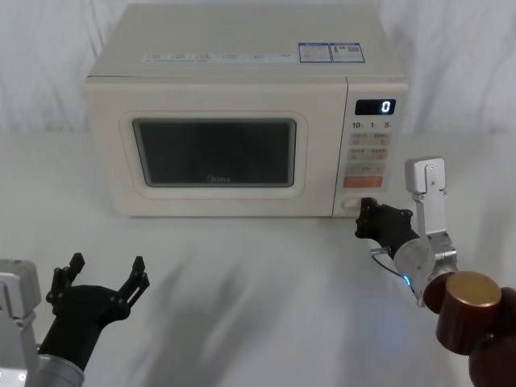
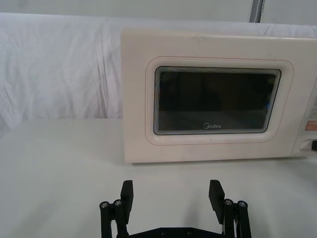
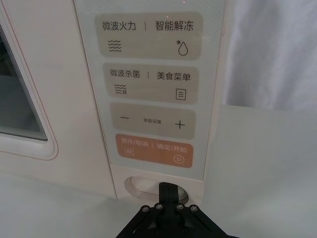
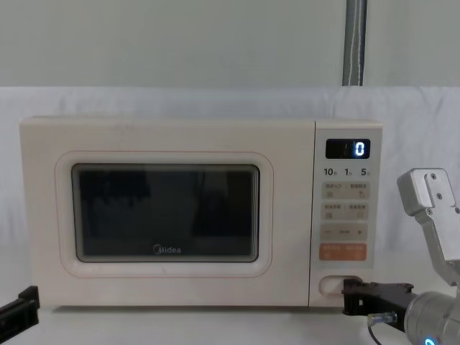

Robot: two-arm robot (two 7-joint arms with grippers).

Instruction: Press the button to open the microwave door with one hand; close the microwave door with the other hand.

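The left gripper is held low over the tabletop, its fingers spread wide, well in front of the microwave door and apart from it. The microwave is set on the tabletop with its long axis running left to right and its front turned toward the robot; the door is seen shut, flush with the front. At the right end of the front, below the orange key, the button is set with its long axis horizontal. The right gripper is pointed straight at the front, fingers brought together, its tip laid against the button's right part.
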